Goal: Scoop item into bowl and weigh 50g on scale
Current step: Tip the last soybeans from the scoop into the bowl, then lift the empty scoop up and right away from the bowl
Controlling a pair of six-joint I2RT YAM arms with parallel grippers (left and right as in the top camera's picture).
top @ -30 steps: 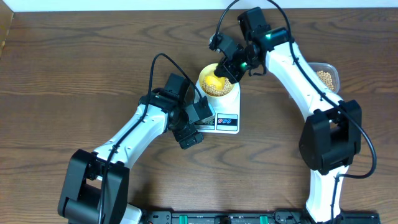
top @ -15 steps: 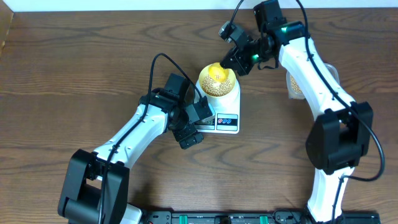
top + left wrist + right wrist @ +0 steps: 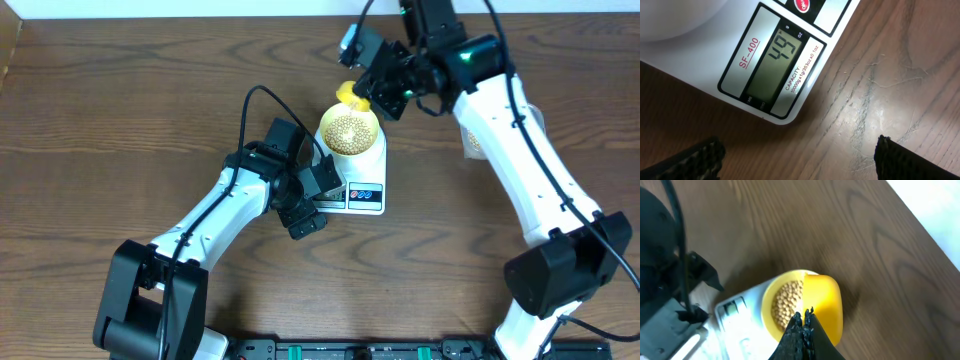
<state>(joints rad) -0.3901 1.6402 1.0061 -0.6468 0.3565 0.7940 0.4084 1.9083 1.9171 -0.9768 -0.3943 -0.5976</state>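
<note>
— Where are our beans (image 3: pixel 351 131)?
— In the bowl (image 3: pixel 323 130), which sits on the scale (image 3: pixel 365 197). Our right pincer (image 3: pixel 803 322) pinches the yellow scoop (image 3: pixel 822 305), held over the bowl's rim.
— And our left pincer (image 3: pixel 800 160)?
— Spread wide, low over the counter (image 3: pixel 900 75), just beside the scale's display (image 3: pixel 775 65).

Left end effector (image 3: pixel 801 162) spread, right end effector (image 3: pixel 803 326) closed.

I see the pale yellow bowl (image 3: pixel 324 131) upright on the white scale (image 3: pixel 372 168), filled with tan beans (image 3: pixel 350 130); the scale's display (image 3: pixel 772 65) reads 49.
</note>
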